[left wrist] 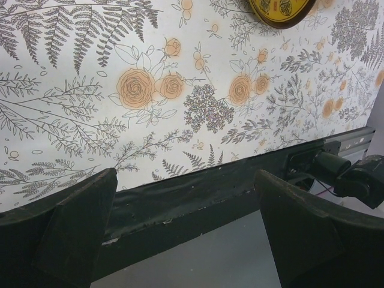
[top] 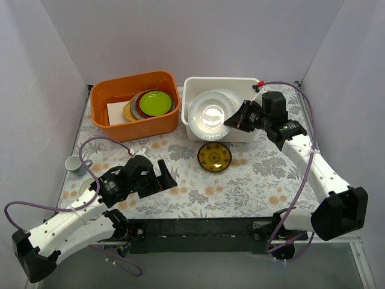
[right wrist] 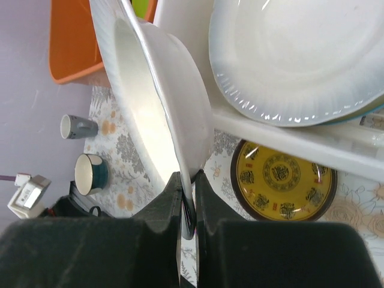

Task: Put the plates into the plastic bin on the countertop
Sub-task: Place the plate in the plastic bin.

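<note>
1. A plain white round plate (right wrist: 144,102) is pinched by its rim between the pressed fingers of the right gripper (right wrist: 188,198).
2. This plate is held tilted on edge over the white rectangular plastic bin (top: 222,80), at the far right.
3. A small dark-and-gold round plate (top: 215,157) is left flat on the floral-patterned countertop (top: 258,174), just near of the bin.
4. The left gripper (left wrist: 185,180) is spread and empty over the countertop's near left edge.

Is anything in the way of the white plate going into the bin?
Nothing visible. The right fingers pinch the white plate by its rim over the open bin. Another plate already lies inside.
</note>
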Motion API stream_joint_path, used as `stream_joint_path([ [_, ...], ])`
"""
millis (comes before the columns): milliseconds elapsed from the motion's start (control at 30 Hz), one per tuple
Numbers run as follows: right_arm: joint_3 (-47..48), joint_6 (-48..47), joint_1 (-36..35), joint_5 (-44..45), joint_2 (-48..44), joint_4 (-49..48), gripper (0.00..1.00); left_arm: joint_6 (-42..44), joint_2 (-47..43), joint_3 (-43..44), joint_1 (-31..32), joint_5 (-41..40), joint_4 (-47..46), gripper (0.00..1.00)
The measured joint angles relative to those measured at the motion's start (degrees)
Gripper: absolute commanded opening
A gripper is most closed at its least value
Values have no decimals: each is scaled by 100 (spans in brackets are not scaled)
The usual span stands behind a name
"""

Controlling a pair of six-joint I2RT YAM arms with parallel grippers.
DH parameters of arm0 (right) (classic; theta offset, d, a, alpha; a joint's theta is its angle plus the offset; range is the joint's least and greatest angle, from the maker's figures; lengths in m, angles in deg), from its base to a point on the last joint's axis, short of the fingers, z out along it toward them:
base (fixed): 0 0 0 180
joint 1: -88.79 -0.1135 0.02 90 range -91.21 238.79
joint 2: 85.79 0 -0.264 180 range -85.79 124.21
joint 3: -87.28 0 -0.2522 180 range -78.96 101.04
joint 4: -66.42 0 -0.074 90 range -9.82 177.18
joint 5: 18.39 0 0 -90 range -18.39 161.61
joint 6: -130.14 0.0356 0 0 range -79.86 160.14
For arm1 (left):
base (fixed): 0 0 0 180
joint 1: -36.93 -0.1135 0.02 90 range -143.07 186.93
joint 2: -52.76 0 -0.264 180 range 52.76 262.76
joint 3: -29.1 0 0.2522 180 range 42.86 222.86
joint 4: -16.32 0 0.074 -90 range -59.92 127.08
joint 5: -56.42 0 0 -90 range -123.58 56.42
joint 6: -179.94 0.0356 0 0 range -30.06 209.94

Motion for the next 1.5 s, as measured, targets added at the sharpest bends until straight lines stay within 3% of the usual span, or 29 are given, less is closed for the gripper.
stream_joint_path([
  [700,549,468,1270,-944,1381,-887,1,-2,59,-295,7,92,-181,98],
  [1333,551,737,1375,-1115,2413,-1451,1,-22,9,-302,11,94,-205,98],
  [1500,551,750,1375,-1132,2518,-1467,7,-22,9,-304,11,94,-205,98],
])
